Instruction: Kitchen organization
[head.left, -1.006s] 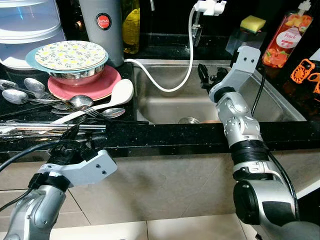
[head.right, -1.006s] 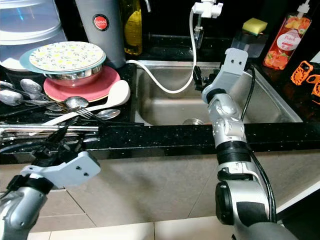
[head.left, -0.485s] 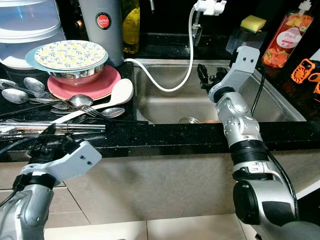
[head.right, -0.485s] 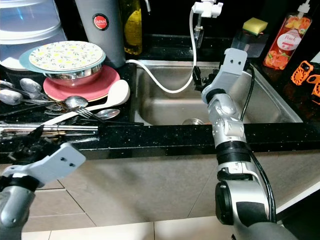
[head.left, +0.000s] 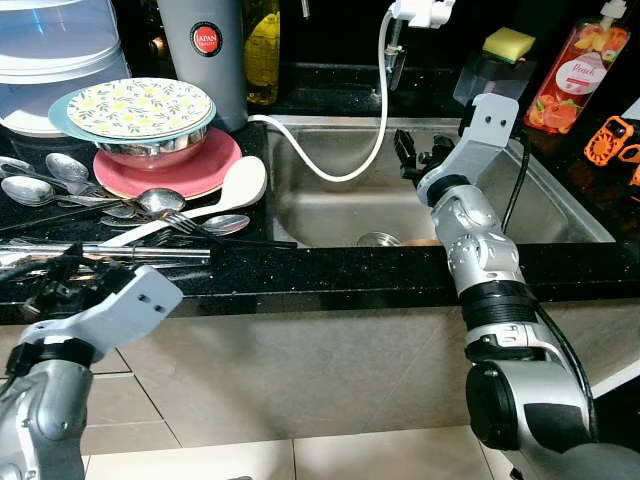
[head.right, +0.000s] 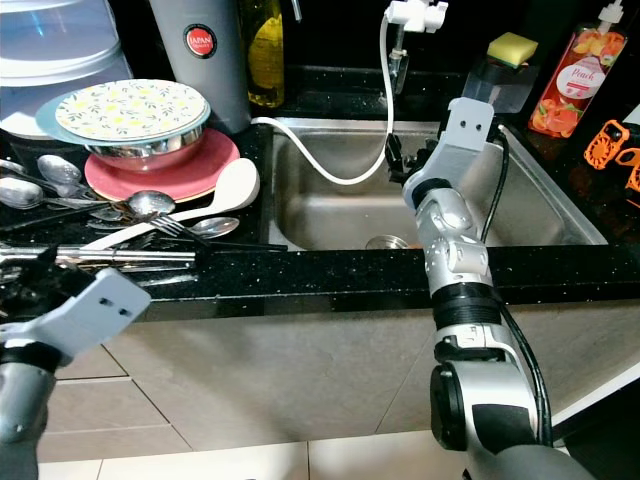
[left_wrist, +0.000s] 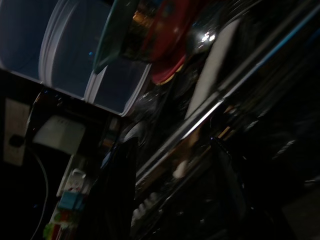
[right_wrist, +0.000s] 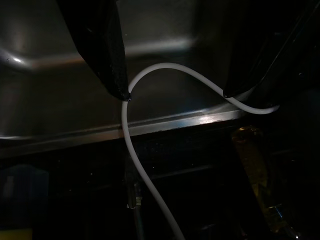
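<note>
A black speckled stone tabletop runs along the front of a stainless steel sink basin, with dishes and cutlery crowded at its left end. There, a floral-patterned plate sits on a steel bowl, which rests on a round pink plate. Just in front of the stack lie a white plastic rice spoon, several steel spoons and a fork, overlapping one another. A long shiny steel bar lies along the front edge of the tabletop.

The left claw hovers at that front edge near the left corner, beside the steel bar; whether its fingers are parted or closed cannot be told from the dark wrist view. The right claw reaches over the sink basin, its fingers spread apart and released, framing a thin white hose that loops down from the white tap fitting without gripping it.

Along the back edge stand a grey cylindrical flask with a red badge, a yellow-green oil bottle and translucent plastic containers. At the back right corner are a yellow sponge on a dark holder and a pink soap bottle.
</note>
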